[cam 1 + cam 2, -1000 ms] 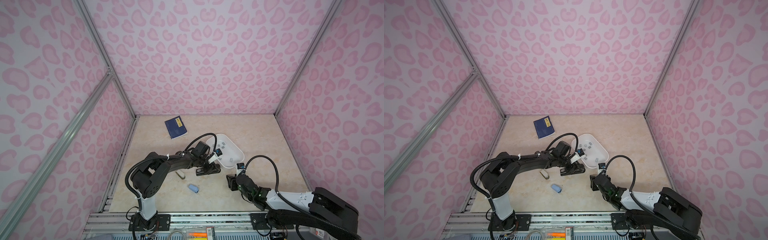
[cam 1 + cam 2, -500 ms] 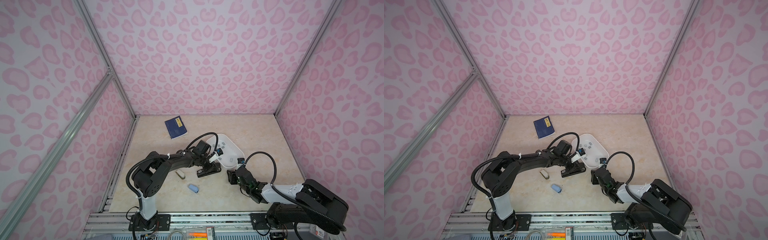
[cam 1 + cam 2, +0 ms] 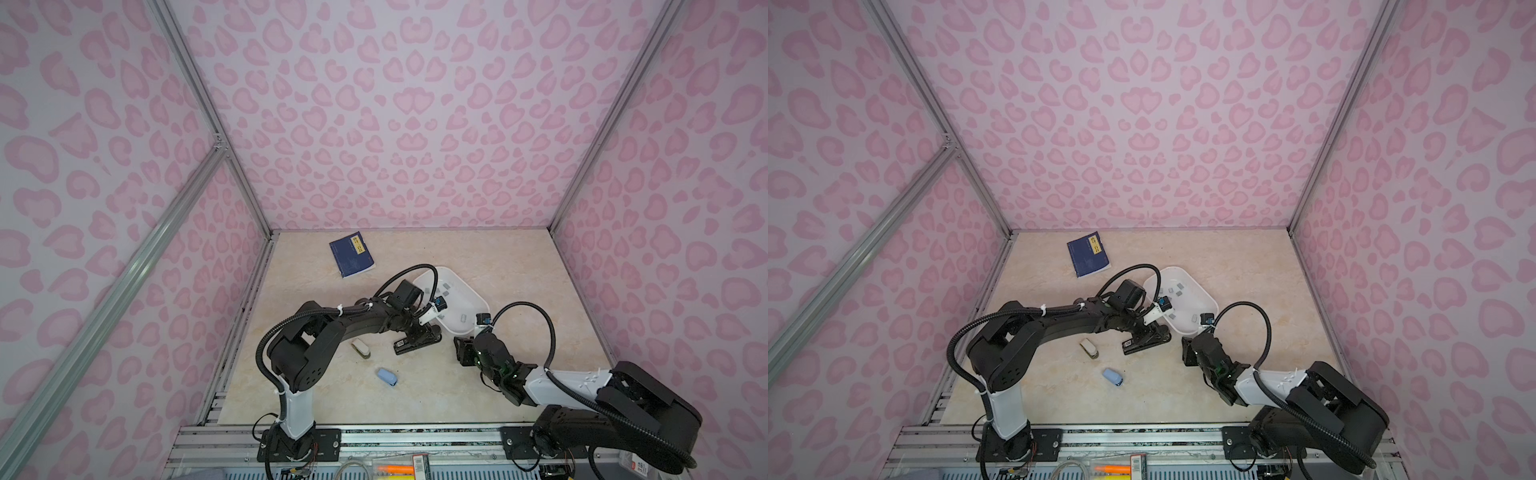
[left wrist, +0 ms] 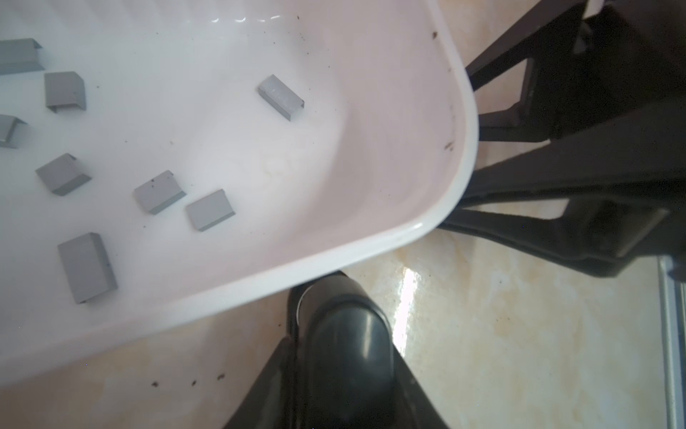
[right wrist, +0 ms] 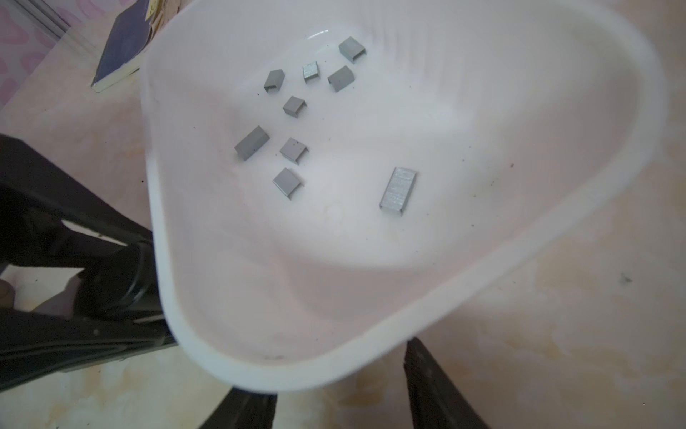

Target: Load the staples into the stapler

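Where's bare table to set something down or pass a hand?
Free: back right, between the tray and right wall; front strip between the blue stapler and right gripper. Crowded: middle, where tray, black stapler and left gripper bunch.

Grey staples (image 5: 294, 150) loose in a white tray (image 5: 482, 148); black stapler (image 3: 419, 341) beside it.
Nine small metallic blocks lie scattered on the tray's floor, most of them clustered together and the longest strip (image 5: 398, 190) lying apart. The stapler lies on the worktop (image 3: 498, 257) near its middle, its rounded end (image 4: 345, 334) right at the tray's rim.
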